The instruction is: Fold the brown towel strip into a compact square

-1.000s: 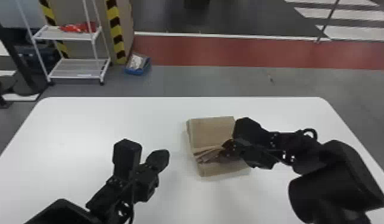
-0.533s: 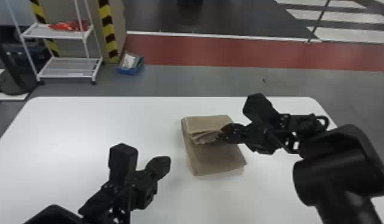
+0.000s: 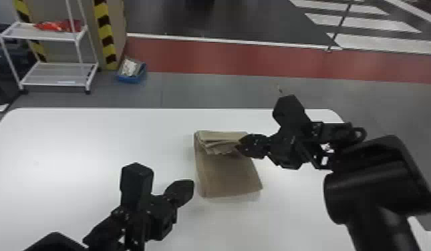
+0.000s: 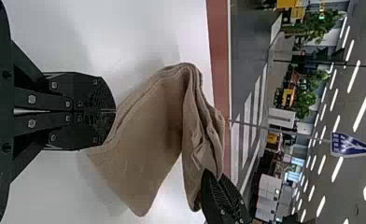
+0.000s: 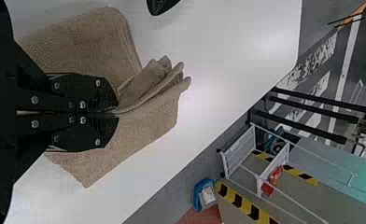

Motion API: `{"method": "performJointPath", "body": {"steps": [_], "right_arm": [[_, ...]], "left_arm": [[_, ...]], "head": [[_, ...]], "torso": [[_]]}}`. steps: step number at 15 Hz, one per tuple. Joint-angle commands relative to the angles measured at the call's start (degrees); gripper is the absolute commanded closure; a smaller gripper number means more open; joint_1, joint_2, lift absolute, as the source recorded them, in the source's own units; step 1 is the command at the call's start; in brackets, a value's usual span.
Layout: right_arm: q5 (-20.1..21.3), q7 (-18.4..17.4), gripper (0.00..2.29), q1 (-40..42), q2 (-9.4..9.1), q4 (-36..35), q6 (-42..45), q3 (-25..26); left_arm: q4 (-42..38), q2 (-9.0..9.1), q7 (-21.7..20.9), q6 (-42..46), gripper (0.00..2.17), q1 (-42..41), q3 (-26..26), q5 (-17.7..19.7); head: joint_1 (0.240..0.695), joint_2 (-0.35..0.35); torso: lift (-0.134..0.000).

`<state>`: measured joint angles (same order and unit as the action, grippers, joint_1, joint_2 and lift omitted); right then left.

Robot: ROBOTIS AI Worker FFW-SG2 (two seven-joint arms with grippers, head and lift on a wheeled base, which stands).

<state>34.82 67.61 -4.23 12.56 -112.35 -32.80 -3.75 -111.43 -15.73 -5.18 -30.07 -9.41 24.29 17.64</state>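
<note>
The brown towel strip [image 3: 229, 177] lies on the white table, its far part raised in bunched layers. My right gripper [image 3: 238, 147] is at the towel's far right side, and in the right wrist view the same gripper [image 5: 118, 112] is shut on a fold of the towel [image 5: 148, 121]. To the left of the towel's near part is my left gripper [image 3: 193, 189], apart from the cloth. The left wrist view shows that gripper [image 4: 115, 111] with its fingers closed together, the towel [image 4: 144, 140] beyond the tips.
The white table [image 3: 74, 150] extends around the towel, with its far edge behind it. On the floor past that edge stand a white shelf rack [image 3: 54, 73] and a blue box [image 3: 131, 78] at the far left.
My right gripper has moved up, lifting the towel's bunched layers with it and baring more of the near part. The left arm has moved a short way; the head view has shifted slightly.
</note>
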Motion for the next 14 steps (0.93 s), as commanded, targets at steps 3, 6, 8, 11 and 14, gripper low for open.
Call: {"method": "performJointPath", "body": {"steps": [3,6,8,11,14], "right_arm": [[0.25,-0.02,1.45,0.89,0.01,-0.41,0.14,-0.21],[0.33,-0.02,1.48,1.33,-0.16,-0.41,0.14,-1.0],[0.33,-0.2,1.48,1.85,-0.34,-0.5,0.14,-1.53],[0.25,-0.11,1.48,2.47,-0.34,-1.47,-0.04,-2.14],[0.25,-0.2,1.48,2.73,-0.43,-2.7,-0.92,-2.93]], "left_arm": [[-0.27,0.17,-0.18,-0.12,2.06,0.09,2.78,0.81],[1.13,1.67,-0.44,0.23,2.06,0.79,4.54,0.99],[3.15,2.46,0.35,1.46,2.06,2.2,6.12,0.72],[3.59,2.46,1.23,3.57,2.06,2.46,5.77,0.46],[3.59,2.37,1.32,3.57,2.06,2.55,4.89,0.37]], "head": [[0.695,-0.188],[0.695,-0.214],[0.695,-0.224],[0.695,-0.232],[0.695,-0.219]], "torso": [[-0.124],[-0.124],[-0.124],[-0.124],[-0.124]]}}
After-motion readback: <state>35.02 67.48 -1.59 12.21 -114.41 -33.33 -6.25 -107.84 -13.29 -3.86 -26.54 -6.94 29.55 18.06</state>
